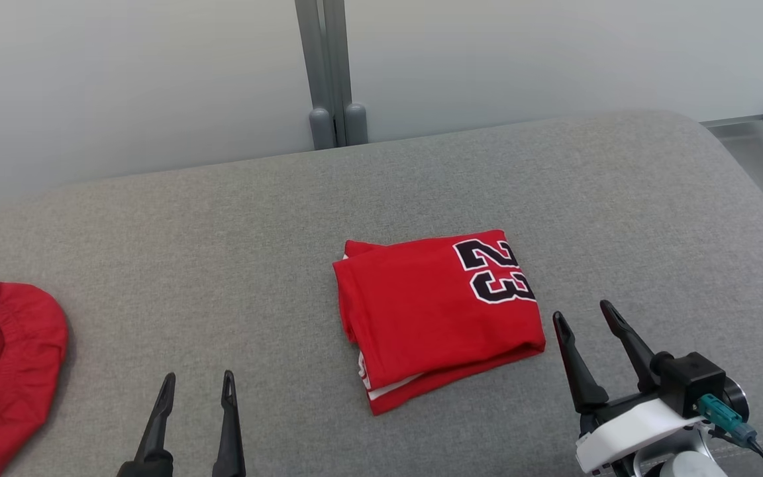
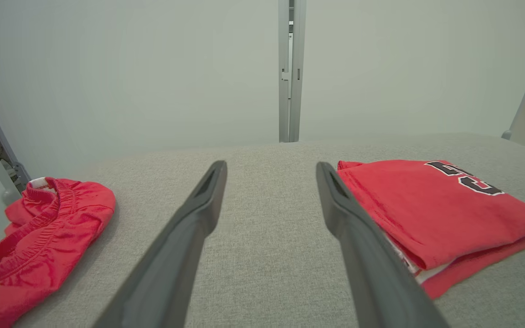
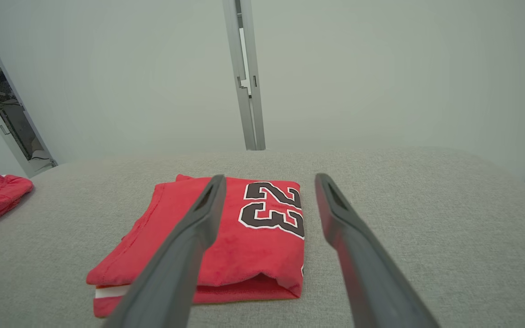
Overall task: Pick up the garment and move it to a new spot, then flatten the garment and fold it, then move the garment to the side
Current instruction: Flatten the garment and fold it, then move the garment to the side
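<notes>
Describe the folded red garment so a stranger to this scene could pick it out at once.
Start at the grey cushioned surface. Near its middle lies the folded jersey. Unlike the crumpled red garment at the left edge, it is a neat rectangle bearing a black 23.

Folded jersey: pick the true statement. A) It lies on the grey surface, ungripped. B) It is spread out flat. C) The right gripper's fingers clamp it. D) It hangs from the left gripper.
A: the folded jersey rests on the grey surface, with the left gripper and right gripper both open and holding nothing.
</notes>
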Motion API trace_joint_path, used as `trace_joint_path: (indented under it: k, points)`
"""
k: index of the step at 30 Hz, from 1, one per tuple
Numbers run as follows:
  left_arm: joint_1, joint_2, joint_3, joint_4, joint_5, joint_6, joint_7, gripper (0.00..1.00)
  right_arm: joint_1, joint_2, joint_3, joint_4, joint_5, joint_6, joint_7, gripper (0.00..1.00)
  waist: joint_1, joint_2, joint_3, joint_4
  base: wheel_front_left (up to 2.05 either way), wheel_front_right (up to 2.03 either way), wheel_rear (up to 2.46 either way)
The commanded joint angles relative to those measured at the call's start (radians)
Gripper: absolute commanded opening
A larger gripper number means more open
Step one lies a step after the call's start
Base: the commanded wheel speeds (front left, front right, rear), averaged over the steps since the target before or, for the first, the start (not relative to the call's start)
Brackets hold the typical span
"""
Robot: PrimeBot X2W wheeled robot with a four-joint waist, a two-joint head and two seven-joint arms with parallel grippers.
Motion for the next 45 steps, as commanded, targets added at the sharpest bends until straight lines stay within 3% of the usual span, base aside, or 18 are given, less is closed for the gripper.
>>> trace_joint_path:
  k: [1, 45]
  points:
    - [0.009, 0.002, 0.005, 0.005, -0.004, 0.004, 0.0, 1.0, 0.008, 0.002, 0.001, 0.002, -0.008, -0.002, -0.003, 1.0, 0.0, 0.0, -0.001, 0.002, 0.0, 0.0, 0.0]
    - [-0.014, 0.002, -0.004, 0.027, -0.001, 0.003, 0.0, 1.0, -0.008, -0.001, 0.013, 0.042, 0.013, -0.002, -0.003, 1.0, 0.0, 0.0, 0.016, 0.019, 0.0, 0.0, 0.0]
